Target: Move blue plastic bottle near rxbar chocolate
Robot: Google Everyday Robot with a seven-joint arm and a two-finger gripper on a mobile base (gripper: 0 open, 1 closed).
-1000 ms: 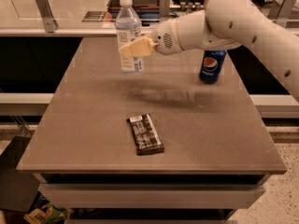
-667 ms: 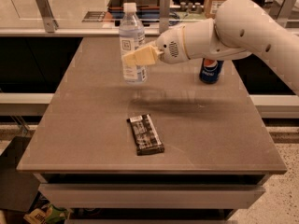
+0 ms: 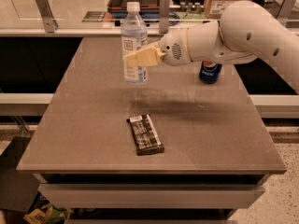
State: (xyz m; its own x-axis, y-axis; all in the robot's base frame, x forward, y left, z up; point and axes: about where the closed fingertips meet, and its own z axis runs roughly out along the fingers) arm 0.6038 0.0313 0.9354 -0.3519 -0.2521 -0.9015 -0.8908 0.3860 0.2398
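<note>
So the white arm [image 3: 252, 31], all smooth rounded plastic shells, reached in over the counter [image 3: 84, 125], a flat matte brown-grey slab with a faint sheen. At its tip the gripper [image 3: 140, 57] sat over the far half of the counter, and its pale tan, blocky jaws were clamped around the middle of the blue plastic bottle [image 3: 132, 36].

The bottle was the tall clear ribbed kind, with a white screw cap and a pale blue-and-white label. It stood upright in the jaws with its long axis vertical. The cap pointed straight up above the jaws and the base hung below them. The base looked just clear of the counter, but I honestly couldn't swear to that.

The rxbar chocolate [image 3: 145, 134] lay flat on the counter, below the jaws and nearer the front edge, apart from the bottle. It was a thin rectangle in a dark, slightly glossy wrapper with white lettering. Its long axis ran from front to back at a slight slant, with the small white patch at the end closer to the jaws.

A blue Pepsi can [image 3: 210, 72] stood upright on the arm's side of the jaws, partly hidden behind the arm.
</note>
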